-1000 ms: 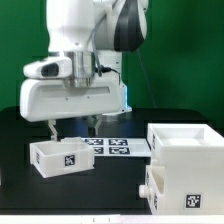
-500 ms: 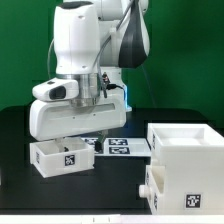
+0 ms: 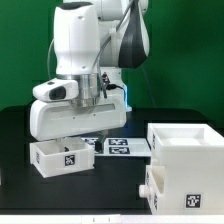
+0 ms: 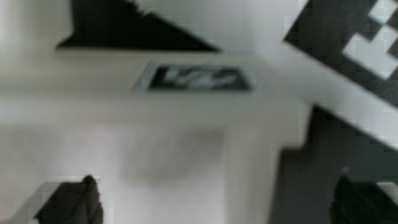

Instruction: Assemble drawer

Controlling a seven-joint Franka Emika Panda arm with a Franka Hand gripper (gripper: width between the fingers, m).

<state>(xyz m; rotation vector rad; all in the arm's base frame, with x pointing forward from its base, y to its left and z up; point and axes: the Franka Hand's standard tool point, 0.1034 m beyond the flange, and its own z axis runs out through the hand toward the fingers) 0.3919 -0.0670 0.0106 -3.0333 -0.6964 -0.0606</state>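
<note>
A white open-top tray (image 3: pixel 60 157) with a black-and-white marker on its front stands on the black table at the exterior view's left. My gripper (image 3: pixel 62 139) is low over this tray, and the fingertips show below the white hand in the exterior view. In the wrist view the gripper (image 4: pixel 217 205) is open. Its dark fingers (image 4: pixel 71 203) stand far apart, with the tray's blurred white surface (image 4: pixel 178 150) between them. The tall white casing (image 3: pixel 186 145) stands at the exterior view's right. A second tray (image 3: pixel 178 187) with a marker sits low at the casing's front.
The marker board (image 3: pixel 115 146) lies flat on the table between the left tray and the casing, partly behind my hand. The robot's white body fills the middle back. A green wall is behind.
Since a second ago my arm has come down and its hand now sits right over the left tray. In the last half second nothing has visibly moved.
</note>
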